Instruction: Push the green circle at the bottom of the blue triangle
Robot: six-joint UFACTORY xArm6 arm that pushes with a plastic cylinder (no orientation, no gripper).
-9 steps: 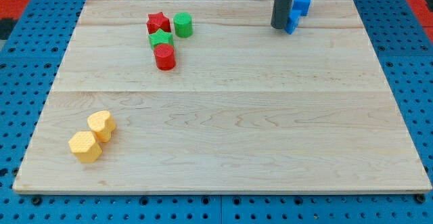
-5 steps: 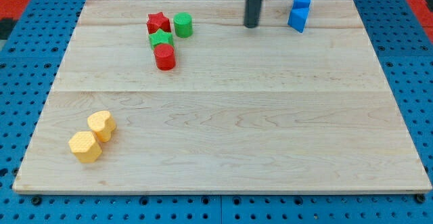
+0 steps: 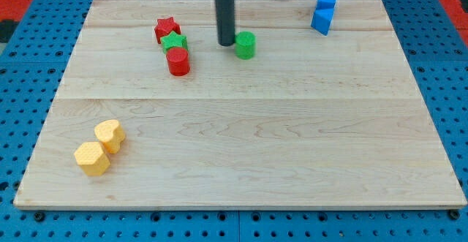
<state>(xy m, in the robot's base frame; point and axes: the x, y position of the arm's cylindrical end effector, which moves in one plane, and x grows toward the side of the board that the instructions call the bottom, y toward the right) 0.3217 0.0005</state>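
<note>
The green circle (image 3: pixel 246 44) stands on the wooden board (image 3: pixel 241 147) near the view's top, middle. My tip (image 3: pixel 225 44) touches or nearly touches its left side. The blue triangle (image 3: pixel 320 20) lies at the view's top right, with a blue cube (image 3: pixel 326 0) just above it. The green circle is well to the left of the triangle and slightly lower.
A red star (image 3: pixel 167 29), a green star (image 3: pixel 175 42) and a red circle (image 3: pixel 178 62) cluster left of my tip. Two yellow blocks (image 3: pixel 109 135) (image 3: pixel 92 158) sit at the view's bottom left.
My tip swept left from the blue blocks, then came behind the green circle. The green circle moved right and slightly down, away from the red star. The red star shifted slightly left.
</note>
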